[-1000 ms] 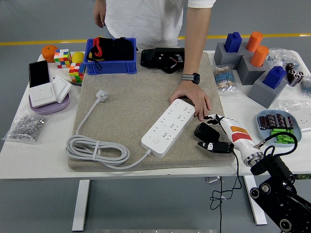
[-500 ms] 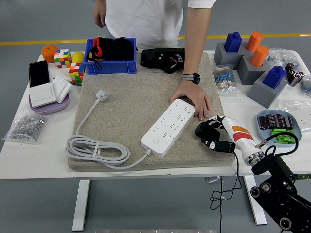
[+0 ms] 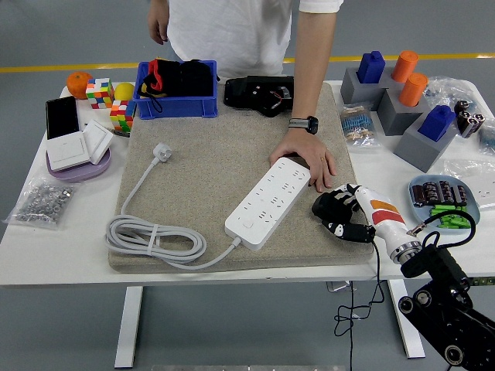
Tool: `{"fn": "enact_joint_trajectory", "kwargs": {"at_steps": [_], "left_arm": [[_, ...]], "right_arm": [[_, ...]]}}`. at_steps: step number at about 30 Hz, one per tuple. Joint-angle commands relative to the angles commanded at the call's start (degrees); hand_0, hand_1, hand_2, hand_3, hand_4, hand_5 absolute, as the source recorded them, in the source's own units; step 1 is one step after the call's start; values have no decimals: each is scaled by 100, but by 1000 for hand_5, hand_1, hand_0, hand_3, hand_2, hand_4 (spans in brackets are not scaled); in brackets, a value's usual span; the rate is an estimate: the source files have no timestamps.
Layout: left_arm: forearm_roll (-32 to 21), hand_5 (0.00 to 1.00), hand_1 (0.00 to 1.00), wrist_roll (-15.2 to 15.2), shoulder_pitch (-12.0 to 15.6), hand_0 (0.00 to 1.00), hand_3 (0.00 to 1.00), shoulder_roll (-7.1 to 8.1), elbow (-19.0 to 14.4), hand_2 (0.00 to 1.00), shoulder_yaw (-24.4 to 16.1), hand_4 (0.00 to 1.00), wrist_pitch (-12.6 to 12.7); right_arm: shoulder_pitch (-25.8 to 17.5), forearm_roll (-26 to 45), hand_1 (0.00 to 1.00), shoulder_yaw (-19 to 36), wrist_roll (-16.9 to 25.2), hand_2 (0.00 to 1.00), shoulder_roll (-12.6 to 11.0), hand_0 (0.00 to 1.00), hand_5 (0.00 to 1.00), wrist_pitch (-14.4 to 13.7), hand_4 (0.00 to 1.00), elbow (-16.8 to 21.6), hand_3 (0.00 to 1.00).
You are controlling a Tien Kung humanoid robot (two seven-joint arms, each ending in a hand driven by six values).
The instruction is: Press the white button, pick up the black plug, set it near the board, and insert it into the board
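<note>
- The robot's right hand point(image 3: 346, 215) has black fingers, with a white shell marked orange behind them.
- Inside its curled fingers sits the black plug point(image 3: 325, 207), hard to separate from the dark fingers.
- Just left of the hand lies the white oblong power strip board point(image 3: 268, 202), trailing a pale grey coiled cable point(image 3: 152, 238).
- Both rest on a beige felt mat point(image 3: 209, 154) covering the white table point(image 3: 54, 247).
- Beyond the hand, a person's hand point(image 3: 308, 158) wears a black wristwatch point(image 3: 304, 123).
- Far left of the hand stands a blue plastic bin point(image 3: 176, 104) beside multicoloured puzzle cubes point(image 3: 100, 93).
- To the right of the hand, a light blue tray point(image 3: 418, 188) seems to hold green and dark pieces.
</note>
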Motion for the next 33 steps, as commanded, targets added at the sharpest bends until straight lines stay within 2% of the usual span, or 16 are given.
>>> {"fn": "enact_joint_trajectory", "kwargs": {"at_steps": [1,6,7,21,33], "left_arm": [[2,197,677,0,0,685,686,-1,0,658,-1,562,0],[-1,197,677,0,-4,685,686,-4,0,658,-1,562,0],[-1,196,676,0,-6,685,686,-3,0,658,2,561,-1],[-9,196,675,3,-6,686,685,3,0,658,-3,562,-1],[-7,196,678,15,-19,685,685,27,0,657,32,562,-18]], "right_arm": [[0,9,319,1,26,320,-1,374,2,-22,740,6,524],[-4,77,319,11,199,320,-12,374,2,-149,740,72,524],[-4,92,253,20,237,259,-13,320,2,-174,726,89,482],[67,246,236,-38,360,245,-15,301,2,-245,698,525,482],[536,364,232,-418,430,242,245,296,2,-259,700,227,483]]}}
